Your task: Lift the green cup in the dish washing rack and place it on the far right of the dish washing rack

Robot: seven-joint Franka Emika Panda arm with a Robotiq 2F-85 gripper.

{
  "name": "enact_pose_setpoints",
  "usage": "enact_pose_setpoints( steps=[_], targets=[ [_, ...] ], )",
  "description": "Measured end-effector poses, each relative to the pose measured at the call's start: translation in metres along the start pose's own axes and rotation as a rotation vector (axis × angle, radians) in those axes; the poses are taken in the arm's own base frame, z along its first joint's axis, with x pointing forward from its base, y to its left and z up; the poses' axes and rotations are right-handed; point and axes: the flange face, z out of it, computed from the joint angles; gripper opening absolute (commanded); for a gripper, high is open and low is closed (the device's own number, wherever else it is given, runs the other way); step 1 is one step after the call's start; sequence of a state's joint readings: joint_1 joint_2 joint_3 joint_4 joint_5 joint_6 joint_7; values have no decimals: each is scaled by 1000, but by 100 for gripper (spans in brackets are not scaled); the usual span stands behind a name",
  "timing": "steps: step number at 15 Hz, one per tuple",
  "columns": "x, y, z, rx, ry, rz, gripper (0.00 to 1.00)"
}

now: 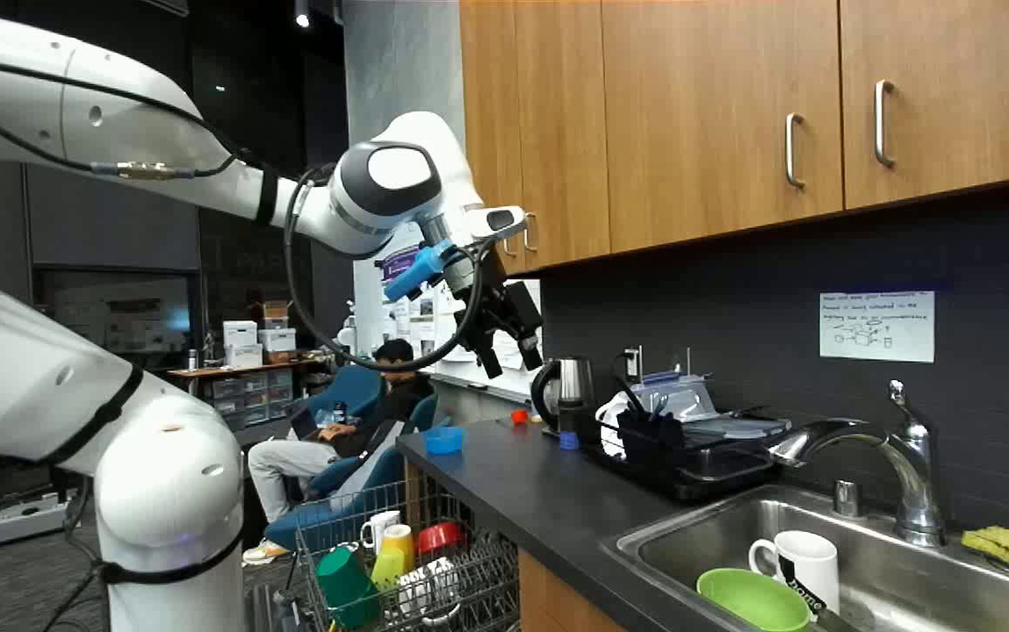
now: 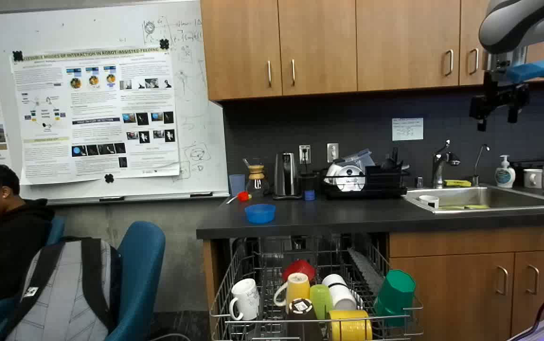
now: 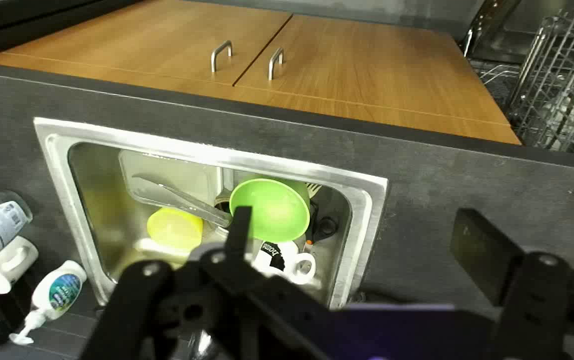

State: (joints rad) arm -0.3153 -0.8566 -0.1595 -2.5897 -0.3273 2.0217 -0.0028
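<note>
Your wrist view looks down into a stainless steel sink [image 3: 366, 240] and alone shows you the black-handled scissors [image 3: 325, 228] inside it; it catches only a corner of the silver wire dish rack [image 2: 228, 279], whose cups you read from both exterior views. Your black two-fingered tool [image 3: 354, 225] hangs in the air, well apart from the rack, its fingers spread wide and holding nothing. The dark green plastic cup [image 2: 397, 293] leans in the rack, at the right-hand side as framed in an exterior view. The rack reaches out from under the front edge of the dark grey surface [image 2: 309, 218], open above. Between the round blue bowl [image 2: 260, 213] and the sink, you have a bare strip along that edge. Besides the dark green cup, you count one lime green cup [image 2: 320, 302], one red bowl [image 2: 298, 271], one yellow mug [image 2: 301, 286] and one yellow cup on its side [image 2: 354, 327].
</note>
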Motion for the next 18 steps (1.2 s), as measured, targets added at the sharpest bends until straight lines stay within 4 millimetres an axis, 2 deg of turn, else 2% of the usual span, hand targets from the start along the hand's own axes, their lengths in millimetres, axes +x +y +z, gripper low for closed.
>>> enact_pose_setpoints(
  steps=[12, 18],
  targets=[
    [0, -2, 0, 7, -2, -7, 100],
    [4, -29, -4, 64, 9, -109, 100]
  ],
)
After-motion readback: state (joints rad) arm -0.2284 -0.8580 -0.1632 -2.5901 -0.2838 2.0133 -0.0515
